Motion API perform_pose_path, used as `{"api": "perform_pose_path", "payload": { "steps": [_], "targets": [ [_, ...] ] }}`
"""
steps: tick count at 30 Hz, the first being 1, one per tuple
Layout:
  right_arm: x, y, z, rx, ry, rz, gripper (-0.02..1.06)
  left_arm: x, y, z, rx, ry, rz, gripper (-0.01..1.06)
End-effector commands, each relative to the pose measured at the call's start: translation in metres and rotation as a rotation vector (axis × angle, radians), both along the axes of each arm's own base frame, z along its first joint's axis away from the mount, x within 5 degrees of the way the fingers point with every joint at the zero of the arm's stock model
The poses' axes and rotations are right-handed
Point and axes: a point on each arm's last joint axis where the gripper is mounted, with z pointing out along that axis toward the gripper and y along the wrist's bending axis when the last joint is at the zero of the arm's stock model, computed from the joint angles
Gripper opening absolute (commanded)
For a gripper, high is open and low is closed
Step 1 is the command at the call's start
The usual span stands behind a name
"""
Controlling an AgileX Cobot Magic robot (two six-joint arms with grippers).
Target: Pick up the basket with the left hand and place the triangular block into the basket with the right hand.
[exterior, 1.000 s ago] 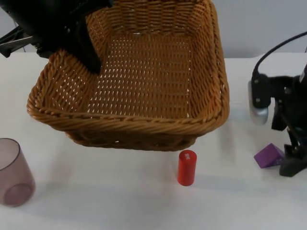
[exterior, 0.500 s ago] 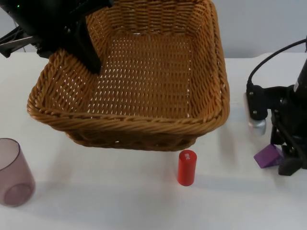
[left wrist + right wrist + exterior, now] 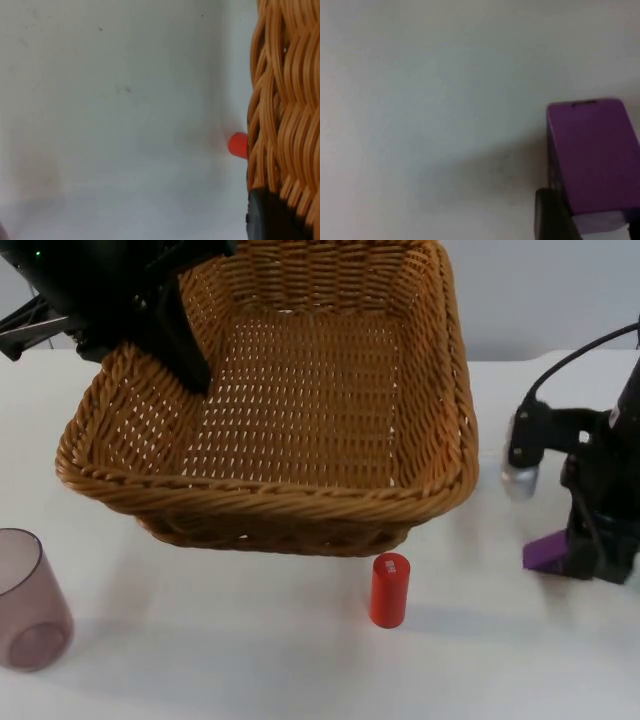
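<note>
Left pincer [image 3: 190, 375] grips basket [image 3: 300, 500] — right pincer [image 3: 585, 562] clamps purple block [image 3: 545, 552].

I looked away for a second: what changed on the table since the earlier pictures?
The right gripper has closed in over the purple triangular block, which has shifted slightly toward the basket and is now partly hidden by the gripper. The left gripper holds the basket's rim as before. The red cylinder and translucent cup have not moved.
</note>
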Motion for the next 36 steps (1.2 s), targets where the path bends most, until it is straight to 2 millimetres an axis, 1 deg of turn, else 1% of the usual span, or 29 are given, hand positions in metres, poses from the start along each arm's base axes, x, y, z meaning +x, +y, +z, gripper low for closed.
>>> {"api": "perform_pose_path", "payload": {
  "steps": [1, 4, 6, 7, 8, 9, 10, 11, 12, 13, 14, 15, 17, 19, 20, 22, 24, 25, 26, 28, 29, 30, 31, 33, 34, 35, 36],
  "targets": [
    [0.004, 0.004, 0.009, 0.031, -0.048, -0.072, 0.00, -0.003, -0.002, 0.006, -0.022, -0.006, 0.006, 0.00],
    [0.010, 0.000, 0.019, 0.113, -0.106, -0.424, 0.00, -0.003, -0.002, 0.006, -0.022, -0.006, 0.006, 0.00],
    [0.011, -0.001, 0.020, 0.120, -0.107, -0.451, 0.00, -0.003, -0.002, 0.006, -0.022, -0.006, 0.006, 0.00],
    [0.012, -0.005, 0.024, 0.152, -0.107, -0.589, 0.00, -0.003, -0.002, 0.006, -0.022, -0.006, 0.006, 0.00],
    [0.012, -0.007, 0.028, 0.179, -0.107, -0.691, 0.00, -0.003, -0.002, 0.006, -0.022, -0.006, 0.006, 0.00],
    [0.012, -0.007, 0.034, 0.205, -0.112, -0.766, 0.00, -0.003, -0.002, 0.006, -0.022, -0.006, 0.006, 0.00],
    [0.012, -0.007, 0.034, 0.205, -0.112, -0.766, 0.00, -0.003, -0.002, 0.006, -0.022, -0.006, 0.006, 0.00],
    [0.011, -0.007, 0.042, 0.224, -0.126, -0.815, 0.00, -0.003, -0.002, 0.006, -0.022, -0.006, 0.006, 0.00],
    [0.011, -0.008, 0.053, 0.245, -0.150, -0.842, 0.00, -0.003, -0.003, 0.006, -0.022, -0.006, 0.004, 0.00],
    [0.009, -0.005, 0.064, 0.267, -0.172, -0.840, 0.00, -0.003, -0.003, 0.006, -0.022, -0.006, 0.004, 0.00],
    [0.005, -0.003, 0.088, 0.314, -0.214, -0.850, 0.00, -0.003, -0.003, 0.006, -0.022, -0.006, 0.004, 0.00],
    [0.005, -0.003, 0.088, 0.314, -0.214, -0.850, 0.00, -0.003, -0.003, 0.006, -0.022, -0.006, 0.004, 0.00],
    [-0.004, -0.006, 0.120, 0.366, -0.260, -0.873, 0.00, -0.003, -0.003, 0.005, -0.021, -0.004, 0.004, 0.00],
    [-0.018, -0.008, 0.155, 0.413, -0.304, -0.872, 0.00, -0.002, -0.003, 0.005, -0.021, -0.002, 0.004, 0.00],
    [-0.018, -0.008, 0.155, 0.413, -0.304, -0.872, 0.00, -0.002, -0.003, 0.005, -0.021, -0.002, 0.004, 0.00],
    [-0.036, -0.009, 0.185, 0.448, -0.338, -0.855, 0.00, -0.001, -0.003, 0.004, -0.020, -0.013, 0.010, 0.00],
    [-0.058, -0.005, 0.216, 0.499, -0.382, -0.817, 0.00, 0.000, -0.003, 0.005, -0.022, -0.019, 0.014, 0.00],
    [-0.058, -0.005, 0.216, 0.499, -0.382, -0.817, 0.00, 0.000, -0.003, 0.005, -0.022, -0.019, 0.014, 0.00],
    [-0.072, -0.002, 0.234, 0.539, -0.414, -0.784, 0.00, 0.000, -0.003, 0.005, -0.023, -0.021, 0.015, 0.00],
    [-0.093, 0.005, 0.257, 0.602, -0.453, -0.726, 0.00, 0.000, -0.003, 0.005, -0.023, -0.021, 0.015, 0.00],
    [-0.102, 0.010, 0.264, 0.627, -0.464, -0.697, 0.00, 0.000, -0.003, 0.005, -0.023, -0.021, 0.015, 0.00],
    [-0.102, 0.010, 0.264, 0.627, -0.464, -0.697, 0.00, 0.000, -0.003, 0.005, -0.023, -0.021, 0.015, 0.00],
    [-0.110, 0.013, 0.272, 0.652, -0.476, -0.672, 0.00, 0.000, -0.003, 0.005, -0.023, -0.021, 0.015, 0.00],
    [-0.123, 0.023, 0.281, 0.697, -0.486, -0.612, 0.00, 0.000, -0.004, 0.005, -0.030, -0.019, 0.018, 0.00],
    [-0.126, 0.028, 0.283, 0.711, -0.487, -0.590, 0.00, 0.000, -0.004, 0.005, -0.038, -0.017, 0.020, 0.00],
    [-0.126, 0.028, 0.283, 0.711, -0.487, -0.590, 0.00, 0.000, -0.004, 0.005, -0.038, -0.017, 0.020, 0.00],
    [-0.130, 0.035, 0.284, 0.731, -0.483, -0.564, 0.00, 0.000, -0.005, 0.006, -0.050, -0.012, 0.024, 0.00]
  ]
}}
